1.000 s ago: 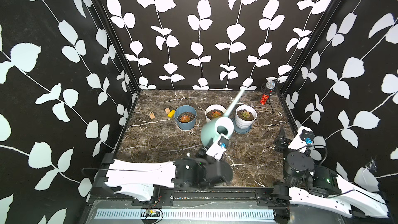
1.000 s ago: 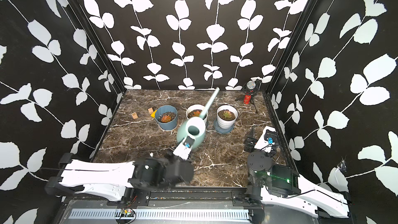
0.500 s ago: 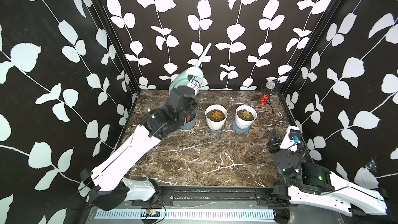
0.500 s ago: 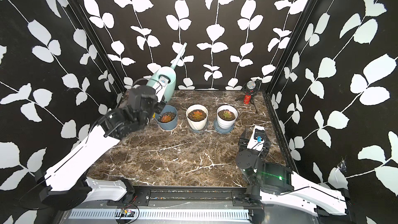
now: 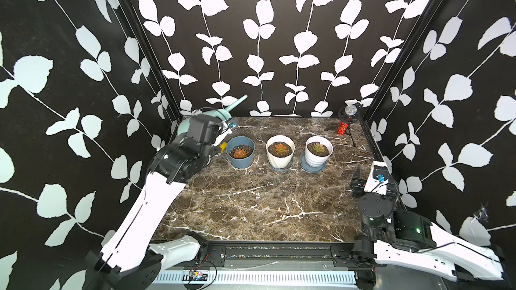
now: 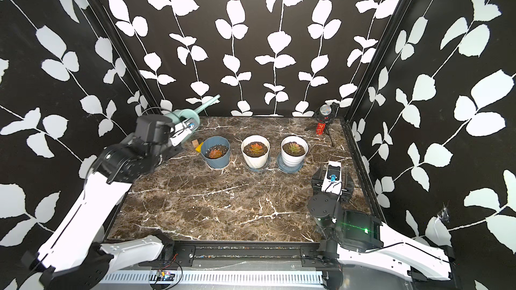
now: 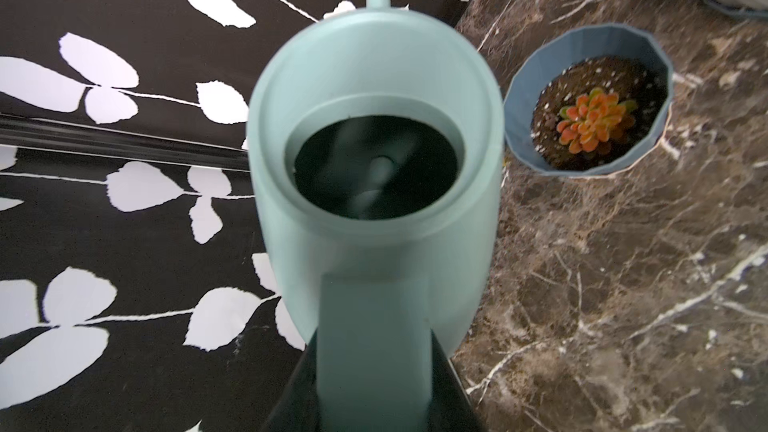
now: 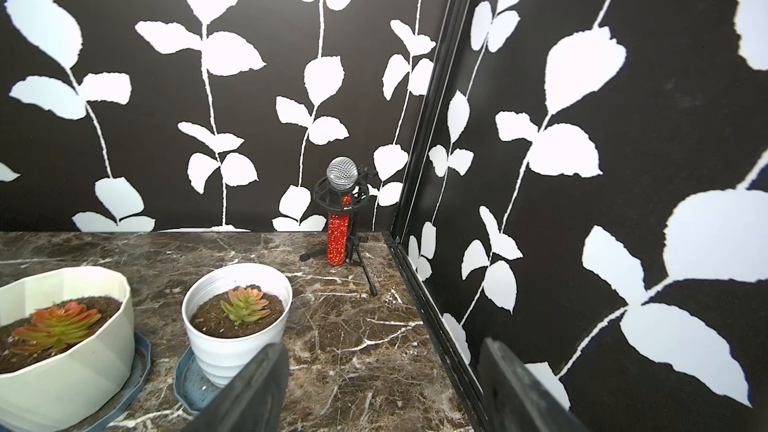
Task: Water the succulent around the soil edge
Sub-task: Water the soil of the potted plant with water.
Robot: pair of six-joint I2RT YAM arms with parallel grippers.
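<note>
Three potted succulents stand in a row at the back. An orange succulent (image 5: 239,152) (image 7: 594,120) grows in a blue pot (image 5: 240,163) (image 6: 215,161). A red-green one (image 5: 280,147) (image 8: 58,326) sits in a cream faceted pot (image 5: 280,161). A green one (image 5: 319,147) (image 8: 245,304) fills a white ribbed pot (image 5: 319,161). My left gripper (image 7: 374,388) (image 6: 181,124) is shut on the handle of a teal watering can (image 7: 374,60) (image 6: 185,114). The can hangs upright at the back left corner, left of the blue pot, spout (image 5: 237,101) towards the wall. My right gripper (image 8: 382,359) (image 6: 332,168) stands open and empty near the right wall.
A microphone (image 5: 347,121) (image 8: 341,209) on a small tripod stands in the back right corner. Small yellow and wooden blocks (image 6: 196,145) lie just left of the blue pot. Blue saucers (image 5: 312,168) sit under the two white pots. Patterned walls close in three sides.
My left arm carried the watering can from the front middle, spout over the pots, up and across to the back left corner, then lower. My right gripper shifted slightly and widened a little.
</note>
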